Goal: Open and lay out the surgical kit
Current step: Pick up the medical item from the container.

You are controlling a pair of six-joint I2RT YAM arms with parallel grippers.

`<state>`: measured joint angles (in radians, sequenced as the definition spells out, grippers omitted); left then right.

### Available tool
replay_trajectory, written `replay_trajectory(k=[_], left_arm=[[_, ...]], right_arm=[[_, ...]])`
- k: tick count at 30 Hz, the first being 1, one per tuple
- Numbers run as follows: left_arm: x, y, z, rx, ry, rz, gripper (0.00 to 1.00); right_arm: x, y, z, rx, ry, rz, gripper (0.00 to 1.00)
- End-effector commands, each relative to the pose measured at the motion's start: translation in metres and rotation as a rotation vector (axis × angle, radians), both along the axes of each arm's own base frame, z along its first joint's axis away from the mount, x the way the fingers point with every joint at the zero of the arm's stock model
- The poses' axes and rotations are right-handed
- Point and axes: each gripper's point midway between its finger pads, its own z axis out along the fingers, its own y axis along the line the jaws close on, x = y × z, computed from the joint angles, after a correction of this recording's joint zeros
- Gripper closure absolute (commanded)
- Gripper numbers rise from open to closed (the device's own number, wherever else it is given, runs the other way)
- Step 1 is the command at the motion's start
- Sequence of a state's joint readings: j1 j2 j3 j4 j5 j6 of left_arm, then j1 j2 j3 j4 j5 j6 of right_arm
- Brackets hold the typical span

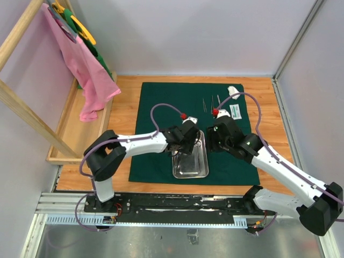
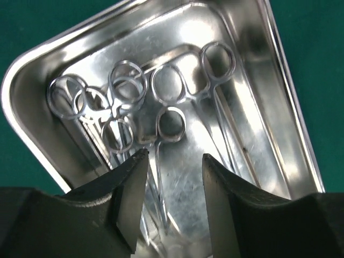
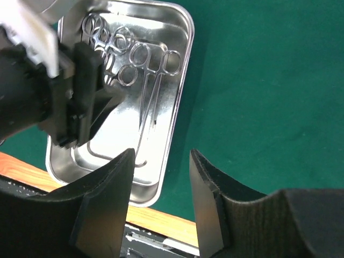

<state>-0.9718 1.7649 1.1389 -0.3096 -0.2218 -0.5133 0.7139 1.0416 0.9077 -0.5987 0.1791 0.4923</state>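
The surgical kit lies opened on its dark green cloth (image 1: 161, 102). The steel tray (image 1: 203, 173) sits near the cloth's front edge and holds several ring-handled forceps (image 2: 167, 124). My left gripper (image 1: 188, 146) reaches down into the tray, its jaws apart (image 2: 174, 158) either side of one forceps shank without pinching it. My right gripper (image 1: 211, 144) hovers just right of the tray, open and empty (image 3: 161, 153), over the tray rim (image 3: 185, 48). Thin tweezers (image 1: 207, 103), a white gauze wad (image 1: 233, 90) and a small packet (image 1: 235, 111) lie at the cloth's far right.
A wooden rack with a pink cloth (image 1: 88, 70) leans at the far left over a wooden box (image 1: 70, 134). The table's wooden front edge (image 3: 161, 215) is just beyond the tray. Walls close in at the back and right.
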Motion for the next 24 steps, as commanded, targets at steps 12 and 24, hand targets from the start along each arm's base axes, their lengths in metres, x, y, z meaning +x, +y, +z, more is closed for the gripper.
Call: replay_trajectory(k=[12,24], left_arm=[[0.028,0.01,-0.015,0.158,-0.054,0.119,0.55],[0.028,0.017,-0.04,0.235,-0.02,0.145,0.69]], right_arm=[[-0.003,0.023,-0.025,0.052,0.078,0.088,0.54],[-0.005,0.021,-0.03,0.048,0.078,0.091,0.54]])
